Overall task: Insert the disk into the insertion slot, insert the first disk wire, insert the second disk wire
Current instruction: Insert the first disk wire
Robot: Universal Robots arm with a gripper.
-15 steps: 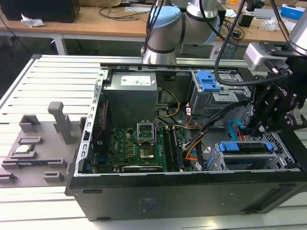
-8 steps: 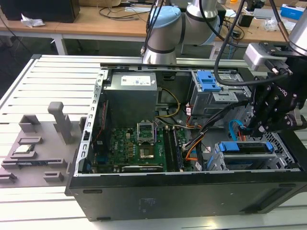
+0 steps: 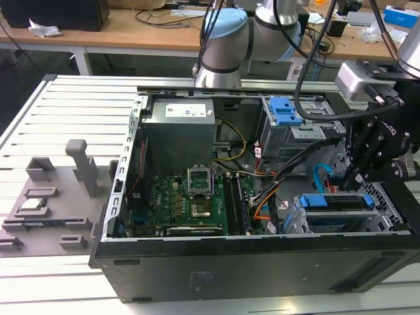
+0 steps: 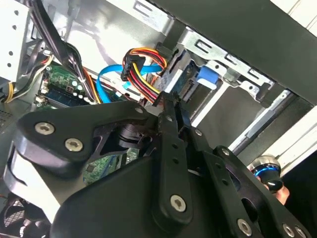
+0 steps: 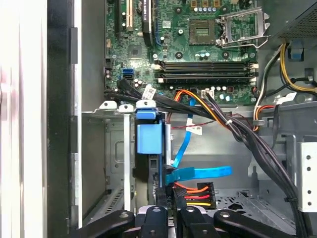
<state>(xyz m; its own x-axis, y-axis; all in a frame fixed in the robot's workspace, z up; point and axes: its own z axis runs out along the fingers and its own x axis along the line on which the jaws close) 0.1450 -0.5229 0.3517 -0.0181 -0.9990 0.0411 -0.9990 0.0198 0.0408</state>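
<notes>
The disk [image 3: 336, 211], framed by its bright blue carrier [image 5: 148, 138], sits inside the insertion slot [image 3: 303, 222], a perforated silver cage at the case's front corner on the exterior view's right. My gripper [image 3: 352, 176] hangs just above the disk's cable end. In the first wrist view the gripper [image 5: 169, 206] is shut on a black power plug that carries orange, red and yellow wires [image 5: 194, 190]. A flat blue data wire [image 5: 198, 172] lies with its plug against the disk's end. The second wrist view shows my fingertips [image 4: 171, 101] pinched together beside the same coloured wires [image 4: 141, 79].
A grey upper bay with a blue latch [image 3: 286, 110] stands behind the cage. Black cable bundles [image 5: 233, 131] cross between the motherboard [image 3: 190, 203] and the cage. The power supply [image 3: 180, 128] fills the case's back corner. Grey fixtures [image 3: 46, 197] lie on the slatted table.
</notes>
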